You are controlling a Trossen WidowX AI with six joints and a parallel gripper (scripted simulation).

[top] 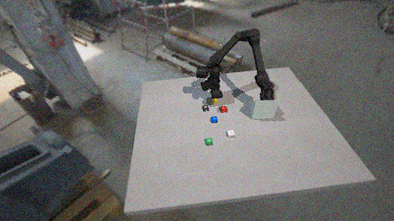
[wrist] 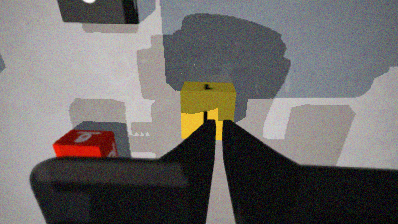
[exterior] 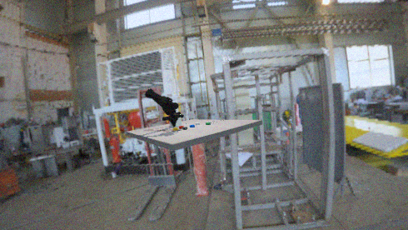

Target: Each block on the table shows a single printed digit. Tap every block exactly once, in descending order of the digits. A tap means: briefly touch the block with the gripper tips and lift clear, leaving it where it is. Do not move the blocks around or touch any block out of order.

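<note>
My gripper (top: pixel 217 96) (exterior: pixel 175 126) (wrist: pixel 218 127) is shut with nothing between its tips. The tips point down at the yellow block (top: pixel 214 101) (wrist: pixel 207 100) and overlap its near part in the wrist view; whether they touch it I cannot tell. Its digit is mostly hidden. The red block (top: pixel 223 109) (wrist: pixel 77 146) lies to the left in the wrist view, partly behind a finger. The black block (top: pixel 205 108) (wrist: pixel 97 12) is cut off at the top left there. The blue block (top: pixel 214 119) (exterior: pixel 191 126), white block (top: pixel 231 134) and green block (top: pixel 209 142) (exterior: pixel 208 123) stand farther off, digits unreadable.
The table (top: pixel 263 182) (exterior: pixel 233 126) carries all the blocks. A pale box-like shape (top: pixel 265 110) stands by the arm's base. The arm's shadow falls around the yellow block. The red and black blocks are the yellow block's close neighbours.
</note>
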